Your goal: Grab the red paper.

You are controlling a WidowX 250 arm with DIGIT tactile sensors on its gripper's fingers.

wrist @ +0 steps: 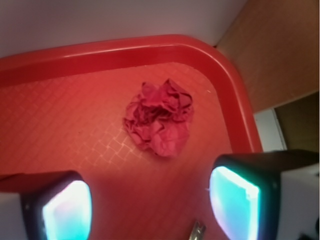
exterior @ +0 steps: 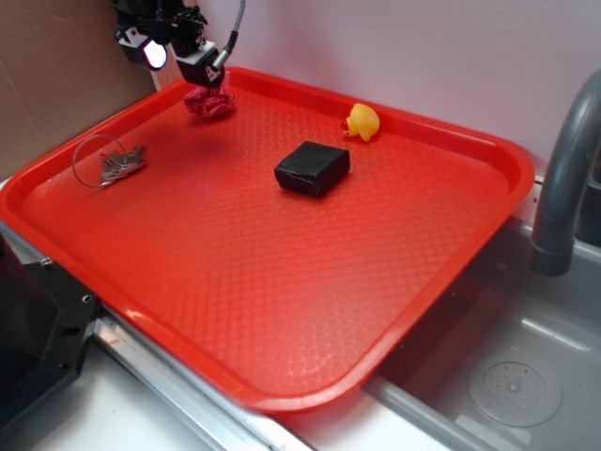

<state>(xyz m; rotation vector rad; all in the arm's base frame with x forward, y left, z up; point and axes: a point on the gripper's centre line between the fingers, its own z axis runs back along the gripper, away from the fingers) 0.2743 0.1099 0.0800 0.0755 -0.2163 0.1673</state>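
Pincer (exterior: 208,77) hangs wide open with nothing in it, right above the red paper (exterior: 209,101), which sits loose in the tray's (exterior: 282,310) far corner. In the wrist view the wad (wrist: 159,118) lies between and ahead of both fingers (wrist: 235,207). Further out: black block (exterior: 313,168), yellow duck (exterior: 362,122), a bunch of keys (exterior: 120,163).

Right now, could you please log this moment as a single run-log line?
phase: approach | gripper: open, above target, no contact | target: red paper, near tray corner | grasped: nothing
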